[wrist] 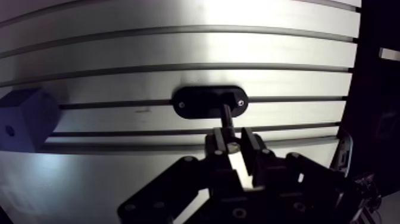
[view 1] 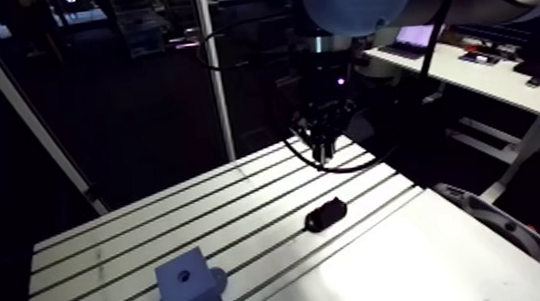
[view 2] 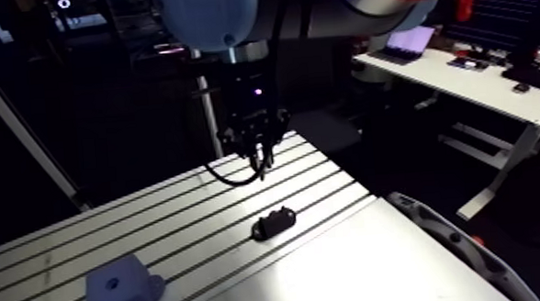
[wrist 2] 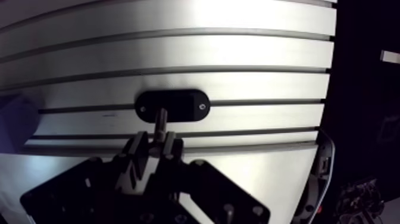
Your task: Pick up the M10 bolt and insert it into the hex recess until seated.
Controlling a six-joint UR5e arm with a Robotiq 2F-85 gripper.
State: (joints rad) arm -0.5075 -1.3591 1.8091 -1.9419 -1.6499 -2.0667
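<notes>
Bolt (wrist: 227,117) clamped in the jaws, held over the slotted counter (view 1: 105,237).

In the arm view the jaws hang above the counter's far end, clear of its surface; a black oval fixture (view 1: 325,215) lies nearer on the counter, apart from them, and a blue block (view 1: 188,284) sits by the near corner. In the wrist view the jaws are closed on the bolt, whose dark shank sticks out ahead of them, its end lined up over the fixture; whether it touches is unclear. The block lies well off to one side.
</notes>
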